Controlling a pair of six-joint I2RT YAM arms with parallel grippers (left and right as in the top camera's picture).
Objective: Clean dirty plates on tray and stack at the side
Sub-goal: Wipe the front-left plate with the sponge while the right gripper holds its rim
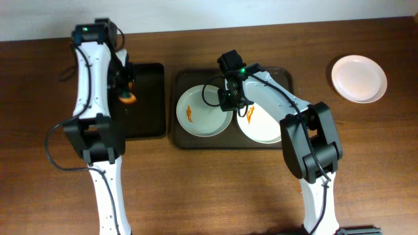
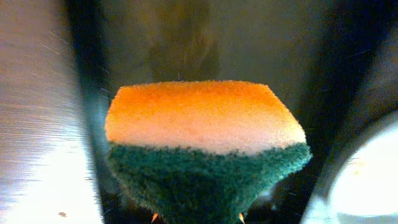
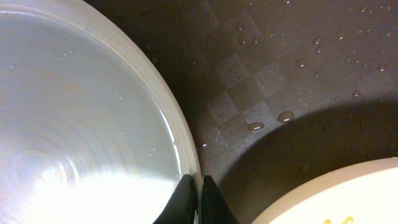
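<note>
**One plate of three done, two to wipe**

At the upper right of the counter: one clean plate, set apart. On the tray, mid-frame: left plate and right plate, both smeared orange. Pinched onto the left plate's rim with the right end effector; clamped on the sponge with the left end effector, over the black tray at upper left. To judge: roughly a third done; both wipes and the stacking left.

No writing, label, brand mark, number or sign can be read in any view; the plates, the tray, the black tray and the sponge all bear no lettering.
</note>
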